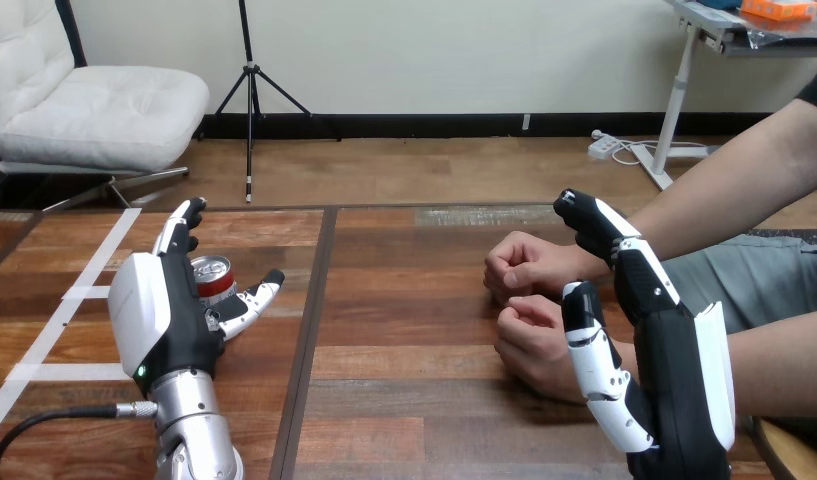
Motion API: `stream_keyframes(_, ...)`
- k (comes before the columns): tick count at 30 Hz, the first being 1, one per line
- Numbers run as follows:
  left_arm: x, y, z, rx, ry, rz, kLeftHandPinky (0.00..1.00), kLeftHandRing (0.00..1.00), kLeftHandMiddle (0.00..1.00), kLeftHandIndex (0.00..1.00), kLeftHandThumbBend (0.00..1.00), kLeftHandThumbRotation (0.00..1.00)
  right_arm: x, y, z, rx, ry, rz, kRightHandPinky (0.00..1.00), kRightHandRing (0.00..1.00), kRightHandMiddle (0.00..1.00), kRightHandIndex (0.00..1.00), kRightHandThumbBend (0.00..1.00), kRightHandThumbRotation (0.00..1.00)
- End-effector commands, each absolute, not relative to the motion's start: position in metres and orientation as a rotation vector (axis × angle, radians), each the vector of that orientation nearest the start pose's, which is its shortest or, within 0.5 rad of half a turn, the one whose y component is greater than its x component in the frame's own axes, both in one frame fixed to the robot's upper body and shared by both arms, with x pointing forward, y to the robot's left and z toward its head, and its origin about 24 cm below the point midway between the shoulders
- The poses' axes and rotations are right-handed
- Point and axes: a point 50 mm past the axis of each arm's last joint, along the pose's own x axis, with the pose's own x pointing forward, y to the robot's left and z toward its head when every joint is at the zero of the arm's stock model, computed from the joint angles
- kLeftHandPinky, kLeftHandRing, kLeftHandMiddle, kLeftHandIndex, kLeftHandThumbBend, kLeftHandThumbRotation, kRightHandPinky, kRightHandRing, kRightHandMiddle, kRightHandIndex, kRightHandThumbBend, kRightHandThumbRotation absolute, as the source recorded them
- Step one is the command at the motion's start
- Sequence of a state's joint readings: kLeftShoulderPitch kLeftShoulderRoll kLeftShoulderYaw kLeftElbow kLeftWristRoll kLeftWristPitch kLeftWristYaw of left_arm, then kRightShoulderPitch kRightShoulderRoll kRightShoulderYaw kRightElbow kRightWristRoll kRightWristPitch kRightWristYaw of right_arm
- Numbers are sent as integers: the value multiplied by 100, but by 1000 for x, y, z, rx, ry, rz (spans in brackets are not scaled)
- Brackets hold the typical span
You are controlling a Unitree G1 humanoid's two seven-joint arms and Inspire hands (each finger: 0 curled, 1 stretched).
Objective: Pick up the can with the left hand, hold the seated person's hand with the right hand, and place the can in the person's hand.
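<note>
The small red metal drinks can with a silver top (213, 278) is standing upright on the brown wooden desk (404, 330), toward its left side, well apart from the person. The robot's left hand (159, 310) is standing just beside it with its fingers (181, 228) reaching straight past the can's far side and its thumb (252, 303) sticking out on the near side. The hand is spread wide and is not yet closing on anything, and the can is sitting in the gap between thumb and fingers.

The can is probably light. Its thin wall is likely to dent under a hard squeeze, and its smooth painted side is likely to slip. The best hold looks to be around the middle of the body, fingers behind and thumb in front, closing gently and keeping the can upright in case it is open.

On the right, the person's two hands are resting on the desk as closed fists, the farther fist (524, 265) and the nearer fist (532, 340). The robot's right hand (684, 370) is standing open beside their wrists, its fingers stretching across the farther one. I cannot tell whether it is touching them, and it is not curling around either. The fists are needing to open before the can goes in.
</note>
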State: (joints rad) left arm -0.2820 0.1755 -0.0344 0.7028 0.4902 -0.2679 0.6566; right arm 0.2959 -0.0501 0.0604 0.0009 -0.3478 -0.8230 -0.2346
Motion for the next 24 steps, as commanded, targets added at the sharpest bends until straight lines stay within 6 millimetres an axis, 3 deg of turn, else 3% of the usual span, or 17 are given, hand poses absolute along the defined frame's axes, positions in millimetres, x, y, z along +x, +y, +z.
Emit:
stream_keyframes(1, 304, 191, 22, 713, -140, 416, 68, 78, 83, 83, 76, 10, 179, -149, 72, -296, -657, -41, 85, 86, 84, 83, 29, 77)
stream_keyframes(24, 303, 193, 22, 783, -118, 418, 68, 77, 82, 82, 76, 13, 177, -156, 79, -307, -686, -52, 80, 84, 83, 81, 29, 74)
